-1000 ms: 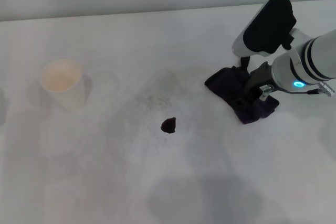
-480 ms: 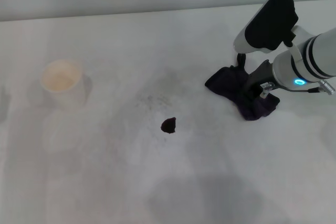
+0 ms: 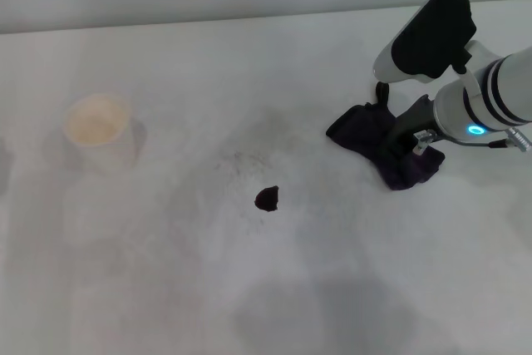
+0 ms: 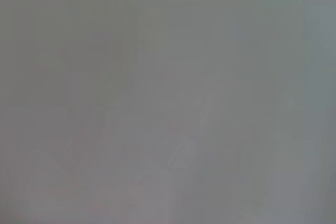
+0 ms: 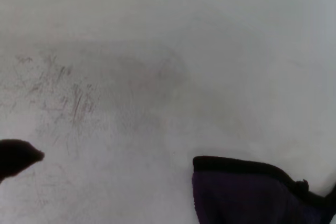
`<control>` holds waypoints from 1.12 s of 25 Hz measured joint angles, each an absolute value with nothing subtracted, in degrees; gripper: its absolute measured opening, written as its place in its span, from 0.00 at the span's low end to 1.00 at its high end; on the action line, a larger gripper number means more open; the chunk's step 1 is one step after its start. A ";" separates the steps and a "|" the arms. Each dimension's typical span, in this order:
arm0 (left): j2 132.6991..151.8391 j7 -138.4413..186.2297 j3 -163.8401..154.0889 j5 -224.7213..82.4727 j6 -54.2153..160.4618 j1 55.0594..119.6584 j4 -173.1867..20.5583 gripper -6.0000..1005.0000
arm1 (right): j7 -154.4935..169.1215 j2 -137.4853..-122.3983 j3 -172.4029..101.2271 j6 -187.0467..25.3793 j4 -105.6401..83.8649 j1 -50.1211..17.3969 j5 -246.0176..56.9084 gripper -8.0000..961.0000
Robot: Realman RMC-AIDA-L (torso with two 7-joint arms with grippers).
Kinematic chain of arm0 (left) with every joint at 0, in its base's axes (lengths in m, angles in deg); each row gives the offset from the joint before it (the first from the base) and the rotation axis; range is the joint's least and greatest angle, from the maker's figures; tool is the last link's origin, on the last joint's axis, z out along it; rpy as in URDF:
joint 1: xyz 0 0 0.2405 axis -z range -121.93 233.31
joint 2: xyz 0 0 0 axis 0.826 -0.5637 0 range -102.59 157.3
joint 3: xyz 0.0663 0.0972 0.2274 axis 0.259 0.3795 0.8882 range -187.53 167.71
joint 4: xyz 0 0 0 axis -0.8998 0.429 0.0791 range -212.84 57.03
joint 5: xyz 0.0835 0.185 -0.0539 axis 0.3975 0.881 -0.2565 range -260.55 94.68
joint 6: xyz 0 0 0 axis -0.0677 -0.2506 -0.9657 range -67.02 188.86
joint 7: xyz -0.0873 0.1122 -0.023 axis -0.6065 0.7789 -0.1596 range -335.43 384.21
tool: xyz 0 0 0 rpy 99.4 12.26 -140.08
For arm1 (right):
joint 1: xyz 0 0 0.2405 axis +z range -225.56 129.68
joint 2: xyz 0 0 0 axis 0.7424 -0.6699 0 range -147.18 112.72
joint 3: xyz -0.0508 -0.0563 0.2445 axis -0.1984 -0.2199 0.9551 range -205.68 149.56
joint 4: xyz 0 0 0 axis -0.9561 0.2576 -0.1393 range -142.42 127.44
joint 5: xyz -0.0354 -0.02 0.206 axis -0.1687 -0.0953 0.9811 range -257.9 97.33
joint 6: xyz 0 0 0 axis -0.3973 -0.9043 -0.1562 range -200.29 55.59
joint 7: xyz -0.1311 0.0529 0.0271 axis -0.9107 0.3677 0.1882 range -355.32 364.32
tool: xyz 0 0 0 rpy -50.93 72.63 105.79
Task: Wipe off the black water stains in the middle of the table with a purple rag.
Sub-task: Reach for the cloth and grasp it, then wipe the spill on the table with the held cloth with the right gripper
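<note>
Right gripper (image 3: 397, 140) down on purple rag (image 3: 378, 147), fingers sunk in the cloth & dark against it, pinched on a fold of it; rag bunched on table (image 3: 166, 288) right under claw, edge w/ small loop tab showing in wrist cam (image 5: 252, 192). Black water stains (image 3: 267, 198) well apart from claw, out toward robot's left & a bit nearer the body, w/ faint grey speckles near; pale cup (image 3: 98, 126) far beyond stain on same side
</note>
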State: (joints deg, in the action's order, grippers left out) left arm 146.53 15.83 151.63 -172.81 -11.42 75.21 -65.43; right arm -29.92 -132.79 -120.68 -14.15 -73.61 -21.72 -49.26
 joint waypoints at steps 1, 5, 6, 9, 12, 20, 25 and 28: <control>146.53 15.76 151.63 -172.78 -11.42 75.20 -65.43 0.89 | -29.92 -132.80 -120.73 -14.17 -73.59 -21.73 -49.26 0.14; 146.53 15.63 151.63 -172.76 -11.42 75.11 -65.43 0.89 | -29.89 -132.81 -120.94 -14.43 -73.49 -21.81 -49.32 0.17; 146.53 15.63 151.63 -172.75 -11.42 75.10 -65.43 0.89 | -29.89 -132.81 -120.94 -14.43 -73.49 -21.81 -49.32 0.17; 146.53 15.62 151.63 -172.76 -11.42 75.11 -65.38 0.89 | -29.88 -132.81 -120.96 -14.58 -73.05 -21.84 -49.46 0.18; 146.53 15.60 151.63 -172.75 -11.42 75.18 -65.14 0.89 | -29.99 -132.81 -121.02 -14.62 -72.87 -21.84 -49.55 0.19; 146.53 15.60 151.63 -172.76 -11.42 75.08 -65.04 0.89 | -30.53 -132.60 -119.97 -14.60 -72.87 -21.84 -49.37 0.13; 146.53 15.54 151.64 -172.76 -11.42 75.03 -64.98 0.89 | -31.73 -132.59 -119.90 -14.17 -73.22 -21.84 -49.15 0.10; 146.53 15.52 151.63 -172.79 -11.41 75.24 -64.99 0.89 | -34.91 -132.57 -119.90 -12.21 -74.49 -21.78 -46.55 0.10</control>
State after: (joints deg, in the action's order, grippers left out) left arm 146.53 15.52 151.63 -172.79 -11.41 75.24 -64.99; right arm -34.91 -132.57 -119.90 -12.21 -74.49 -21.78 -46.55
